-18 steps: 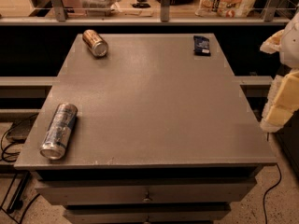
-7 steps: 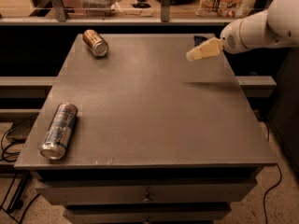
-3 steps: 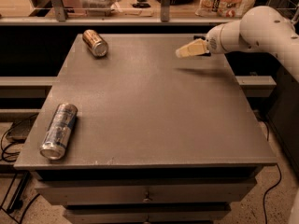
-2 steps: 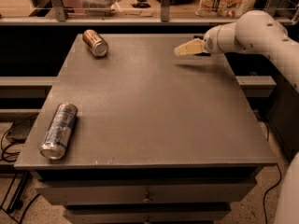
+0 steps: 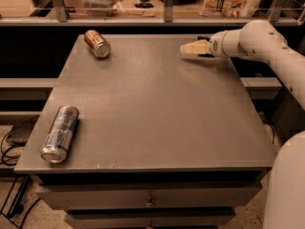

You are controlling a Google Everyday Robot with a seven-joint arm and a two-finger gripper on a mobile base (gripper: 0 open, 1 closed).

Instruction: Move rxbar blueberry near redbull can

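Observation:
The redbull can (image 5: 59, 140), silver with blue panels, lies on its side near the front left corner of the grey table (image 5: 157, 109). My gripper (image 5: 190, 47) is low over the far right part of the table, reaching in from the right on a white arm (image 5: 259, 42). The rxbar blueberry is hidden behind the gripper and wrist. Only a dark sliver shows at the wrist's edge, and I cannot tell whether it is the bar or whether the gripper touches it. The gripper is far from the redbull can.
A brown can (image 5: 96, 43) lies on its side at the far left of the table. A shelf (image 5: 143, 18) with packages runs behind the table. Drawers (image 5: 150, 202) sit under the table's front edge. Cables (image 5: 14, 142) lie on the floor at left.
The arm has swung in from the right edge to the far right of the table and crept left. It now covers the spot where the dark bar lay. Both cans have not moved.

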